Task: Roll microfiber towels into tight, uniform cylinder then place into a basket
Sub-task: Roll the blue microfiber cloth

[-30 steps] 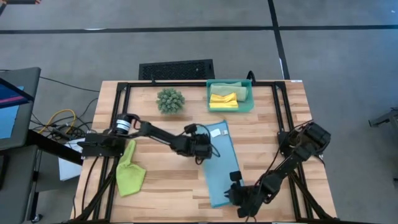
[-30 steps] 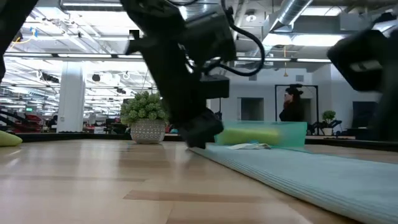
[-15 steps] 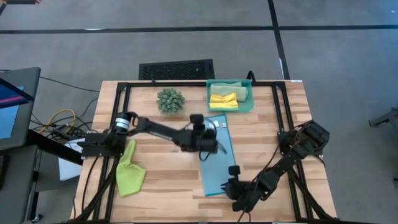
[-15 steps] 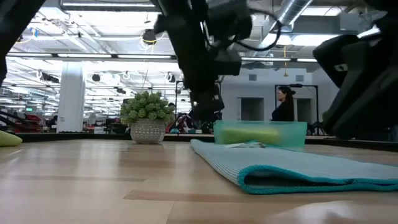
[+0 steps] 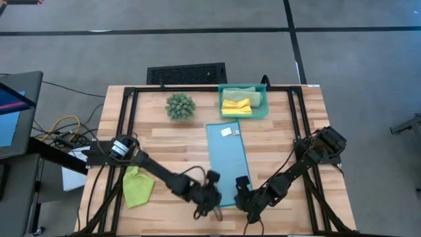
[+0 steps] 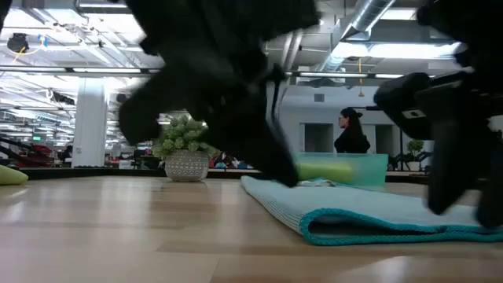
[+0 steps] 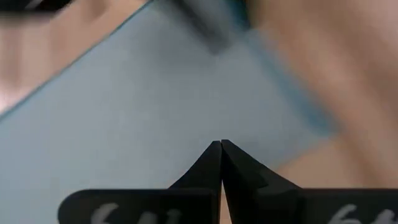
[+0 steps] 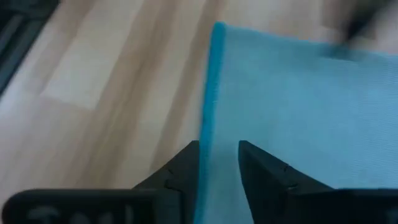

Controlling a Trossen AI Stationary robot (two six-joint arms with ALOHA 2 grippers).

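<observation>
The left tool is seen fully closed in the left wrist view, its two dark fingers meeting at a point with nothing between them. It is positioned at the near end of the light blue towel, at that towel's left corner, and contact with the cloth cannot be confirmed.

The right tool is observed partly open in the right wrist view. Its fingers are set astride the short near edge of the light blue towel, one over the cloth and one over the bare wood (whether the edge is actually pinched cannot be told). In the high view it is located at the near right corner of the same towel, just beside the left tool.

The light blue towel is laid flat as a long strip on the worktop, running from both tools toward the basket. In the low view its near end is shown doubled over in a thick fold.

The yellow towel is found inside the basket, with the sage green towel behind it. The lime green towel is lying crumpled near the left edge, well apart from both tools.
</observation>
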